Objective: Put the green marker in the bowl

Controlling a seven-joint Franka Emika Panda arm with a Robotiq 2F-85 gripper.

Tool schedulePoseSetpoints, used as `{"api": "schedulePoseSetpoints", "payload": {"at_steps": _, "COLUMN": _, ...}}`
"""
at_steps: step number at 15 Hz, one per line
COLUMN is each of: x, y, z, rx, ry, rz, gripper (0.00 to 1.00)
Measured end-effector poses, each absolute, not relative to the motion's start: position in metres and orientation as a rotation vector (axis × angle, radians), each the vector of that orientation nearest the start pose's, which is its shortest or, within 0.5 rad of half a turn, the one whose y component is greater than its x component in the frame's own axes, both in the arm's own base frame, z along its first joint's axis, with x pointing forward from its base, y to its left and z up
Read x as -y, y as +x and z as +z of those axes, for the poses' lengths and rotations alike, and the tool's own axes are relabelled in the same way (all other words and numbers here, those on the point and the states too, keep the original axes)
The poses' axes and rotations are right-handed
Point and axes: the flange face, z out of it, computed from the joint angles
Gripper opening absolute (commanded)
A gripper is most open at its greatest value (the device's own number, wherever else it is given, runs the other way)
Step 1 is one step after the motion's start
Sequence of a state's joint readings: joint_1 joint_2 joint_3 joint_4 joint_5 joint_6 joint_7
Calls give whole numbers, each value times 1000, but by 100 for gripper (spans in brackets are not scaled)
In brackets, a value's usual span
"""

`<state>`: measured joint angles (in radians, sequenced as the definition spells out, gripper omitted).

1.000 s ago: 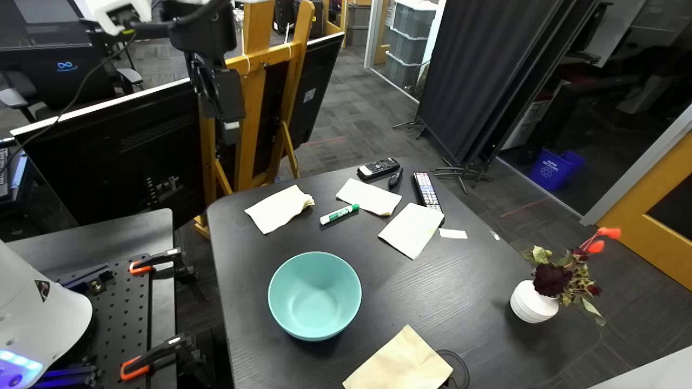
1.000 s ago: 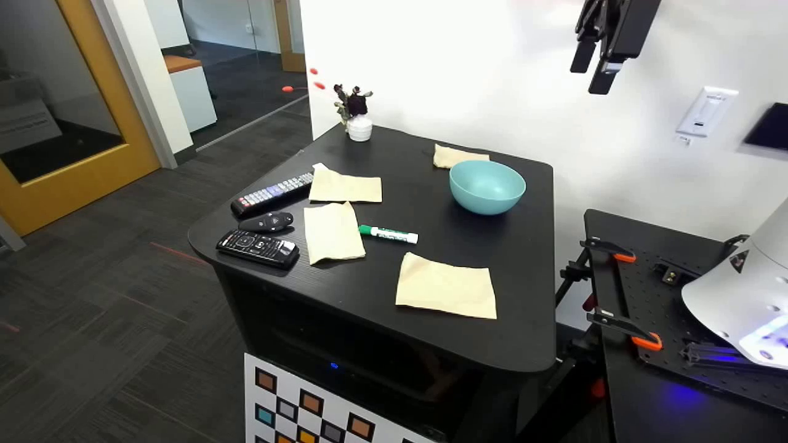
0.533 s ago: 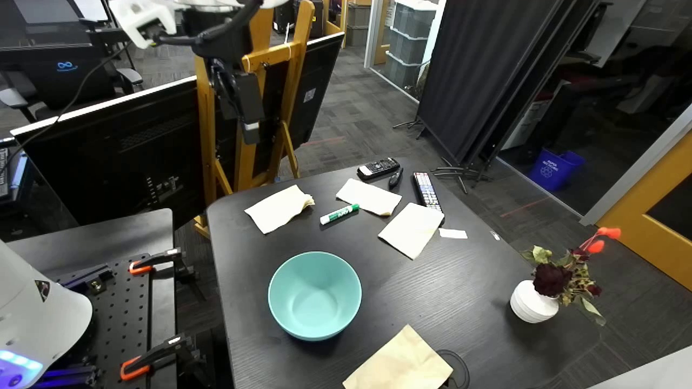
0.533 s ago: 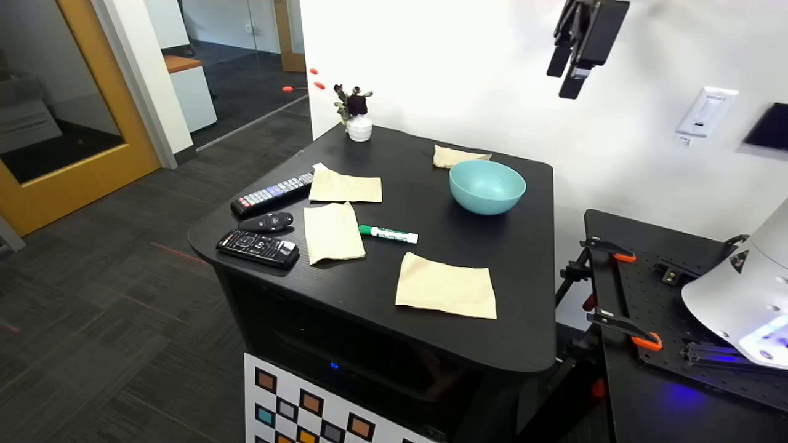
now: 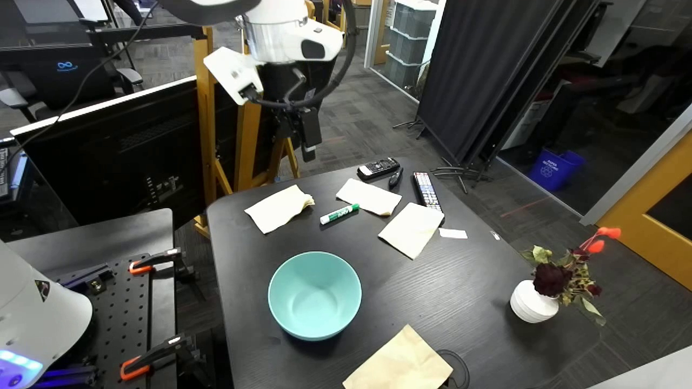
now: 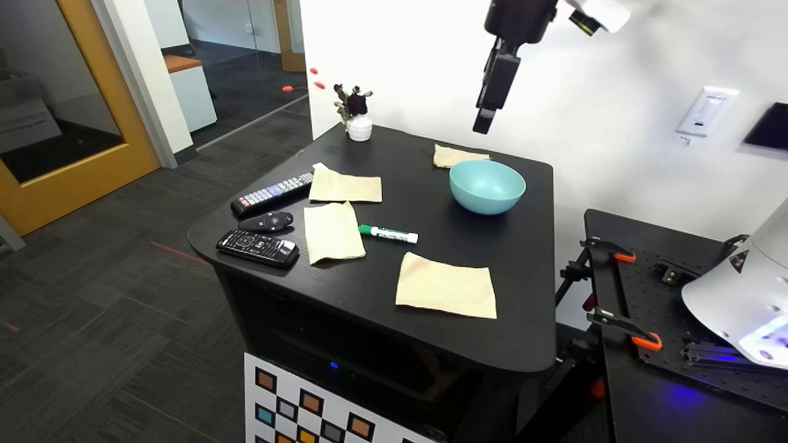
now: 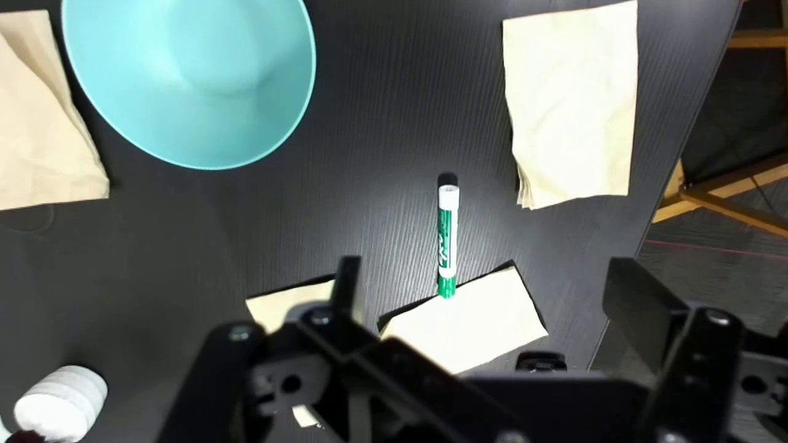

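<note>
Hanging well above the counter [image 5: 465, 292] with a wide-spread pincer [image 7: 483, 286], holding nothing. Most likely spread this far to straddle a slim barrel without nudging or rolling it. Probably at the approach step, with pickup and drop-off both to come.

Find the green marker [image 7: 448, 246] lying flat on the counter, well apart from the bowl [image 7: 191, 92], with the green end right at the edge of a beige napkin [image 7: 471, 326]; cannot tell whether merely touching or resting slightly on top. In the wrist view, lined up lengthwise in the gap of the pincer, somewhat off-center toward the bowl's side. Well turned, therefore, for a squeeze across the barrel rather than along it. Likely in need of a small sideways correction before descending, and best gripped mid-barrel so as not to pinch the napkin along with the marker.

Note the bowl standing upright, mouth up, visibly wider than the marker's length, perhaps placed apart from the marker for an easy release from above. Also on the counter: a second napkin [image 7: 572, 107] near the marker's white end, a black remote [image 5: 378, 168] by the edge, and a potted plant [image 5: 551, 281] well off to the side, hence unlikely to hinder the descent.
</note>
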<state>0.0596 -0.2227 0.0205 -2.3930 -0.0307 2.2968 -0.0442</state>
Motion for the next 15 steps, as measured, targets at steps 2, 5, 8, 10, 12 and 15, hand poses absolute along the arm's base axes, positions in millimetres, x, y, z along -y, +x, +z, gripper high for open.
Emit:
{"api": "schedulePoseSetpoints", "payload": {"at_steps": 2, "x": -40, "y": 496, "z": 396, "rx": 204, "ry": -3151, "rz": -202, "gripper": 100}}
{"api": "schedulePoseSetpoints", "payload": {"at_steps": 5, "x": -42, "y": 524, "z": 366, "rx": 191, "ry": -3151, "rz": -160, "gripper": 100}}
{"api": "schedulePoseSetpoints", "payload": {"at_steps": 8, "x": -43, "y": 545, "z": 337, "rx": 186, "ry": -3153, "rz": -97, "gripper": 100}}
{"api": "schedulePoseSetpoints", "payload": {"at_steps": 10, "x": -44, "y": 558, "z": 318, "rx": 185, "ry": -3152, "rz": -62, "gripper": 100}}
{"api": "schedulePoseSetpoints", "payload": {"at_steps": 12, "x": -45, "y": 569, "z": 301, "rx": 185, "ry": -3152, "rz": -40, "gripper": 100}}
{"api": "schedulePoseSetpoints", "payload": {"at_steps": 15, "x": -46, "y": 585, "z": 277, "rx": 187, "ry": -3150, "rz": -13, "gripper": 100}}
